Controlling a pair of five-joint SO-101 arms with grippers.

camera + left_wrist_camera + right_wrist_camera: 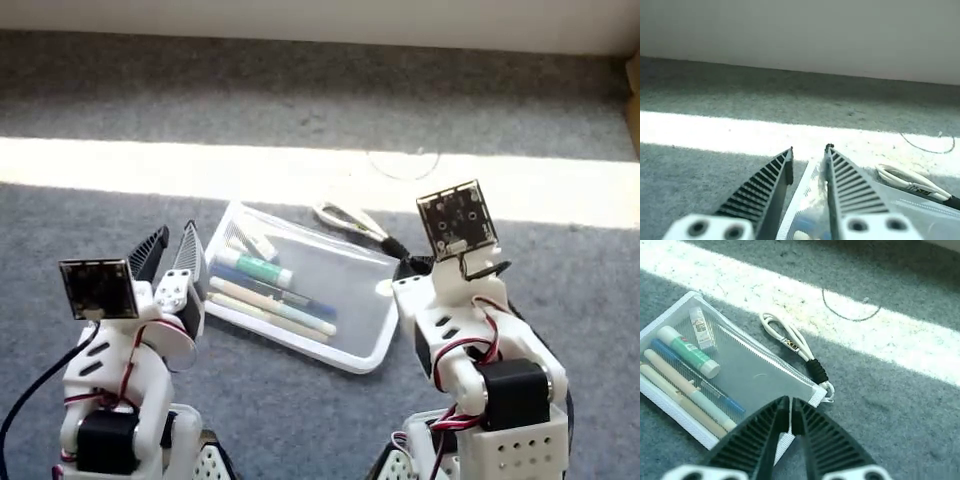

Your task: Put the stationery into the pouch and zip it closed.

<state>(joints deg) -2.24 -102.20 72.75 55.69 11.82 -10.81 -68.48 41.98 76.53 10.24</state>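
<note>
- Left gripper [809, 150]: stands parted to a narrow gap, holds nothing, hovers over one short end of the pouch [352, 288].
- Right gripper [790, 401]: closes down to a sliver, hovers over the pouch's edge by the opposite corner.
- Pouch: lies flat on the grey carpet [900, 405] between the two arms; holds a glue stick [687, 351], a blue pen [697, 377], two pale pens [690, 390] and a small white item [701, 327], side by side.
- White cord [785, 337]: hangs off the pouch's corner by a black knot, trails onto the carpet.
</note>
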